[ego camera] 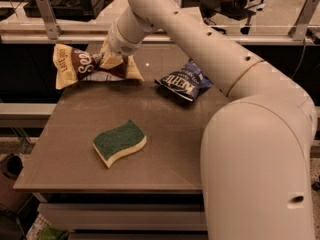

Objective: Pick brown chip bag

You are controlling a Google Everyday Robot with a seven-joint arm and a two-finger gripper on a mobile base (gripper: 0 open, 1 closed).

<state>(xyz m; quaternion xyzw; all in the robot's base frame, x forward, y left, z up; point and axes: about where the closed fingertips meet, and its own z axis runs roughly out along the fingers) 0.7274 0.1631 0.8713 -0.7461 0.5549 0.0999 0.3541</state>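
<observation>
Brown chip bag [80,66] sits at the far left corner of the tabletop [165,134], caught at its waist by the end effector [111,60]. The end effector comes down onto the bag from above and slightly behind, and its tan fingers [112,58] are closed in on the middle of the bag, where the dark-brown foil is pinched narrow and crumpled. To the left of the grip, the wider part of the brown chip bag, with the large white lettering and a pale tan end, flares out and tilts upward past the tabletop's left edge. To the right of the grip, the other pale end fans out low by the surface; whether it touches the tabletop cannot be told.

The white arm [200,39] reaches from the robot's bulky body at the lower right, up and across to the far left, passing above the blue chip bag [184,81]. That blue bag lies flat on the far side of the tabletop, to the right of the brown one and apart from it. A green and yellow sponge [119,142] lies nearer the front, left of centre, well apart from both bags and from the end effector.
</observation>
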